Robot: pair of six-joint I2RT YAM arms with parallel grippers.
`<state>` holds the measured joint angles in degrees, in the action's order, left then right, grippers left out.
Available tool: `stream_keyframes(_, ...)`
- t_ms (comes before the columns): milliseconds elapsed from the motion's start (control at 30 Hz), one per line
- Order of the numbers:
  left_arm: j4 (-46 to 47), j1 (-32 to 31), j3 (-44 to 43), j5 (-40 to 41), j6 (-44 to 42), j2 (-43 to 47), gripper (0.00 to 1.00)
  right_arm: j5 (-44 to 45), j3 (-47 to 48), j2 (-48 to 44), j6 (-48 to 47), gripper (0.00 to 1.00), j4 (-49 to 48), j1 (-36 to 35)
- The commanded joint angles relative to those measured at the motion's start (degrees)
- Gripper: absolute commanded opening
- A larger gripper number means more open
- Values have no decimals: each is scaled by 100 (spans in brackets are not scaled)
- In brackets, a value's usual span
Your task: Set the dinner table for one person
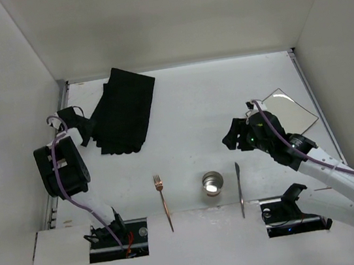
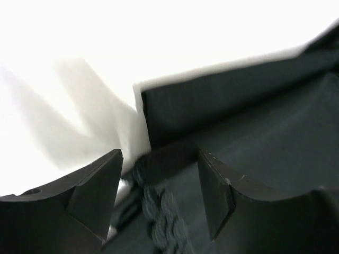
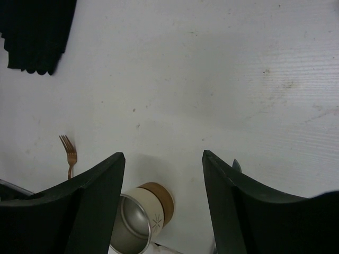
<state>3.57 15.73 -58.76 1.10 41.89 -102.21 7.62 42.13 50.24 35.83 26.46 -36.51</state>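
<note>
The dinner table [image 1: 192,97], a matte white top walled in white, spans the whole floor of the enclosure. We take the metal cup [image 1: 213,183] as our reference; it stands upright on the near middle of the table, open mouth up.

Relative to the cup:
- The copper fork [image 1: 164,201] lies flat to its left, apart from it, tines pointing away from the arm bases.
- The knife [image 1: 240,189] lies flat just to its right, not touching, roughly parallel to the fork.
- The square plate [image 1: 291,111] sits farther back and to the right, well apart, turned corner-on.
- The black placemat [image 1: 123,111] lies farther back and to the left, well apart, bunched and folded rather than spread flat.

The left gripper [image 2: 159,174] is at the placemat's left edge, far left of the cup. Its jaws stand spread, the scalloped cloth hem lies in the gap between them, and we see no pinch on it.

The right gripper [image 3: 163,169] hangs above the table behind and right of the cup, between cup and plate. Its jaws are spread with nothing between them.
</note>
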Motion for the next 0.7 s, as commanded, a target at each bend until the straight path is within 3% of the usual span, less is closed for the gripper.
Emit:
stream_keyframes(0,56,93,-399,-269,-242,-193,56,-85,-29,-49,-6,66,-211,-62)
stream_keyframes(233,38,84,-821,-312,-313,-703,48,-67,32,3,20,67,-97,-62)
stream_keyframes(367,38,40,-847,-365,-330,-818,34,-24,94,-5,20,67,-71,-62)
stream_keyframes(533,56,75,-698,-470,-287,-625,8,-23,120,-14,20,67,-62,-18)
stream_keyframes(667,82,14,-803,-681,-234,-37,1,-15,103,3,20,67,-106,-44)
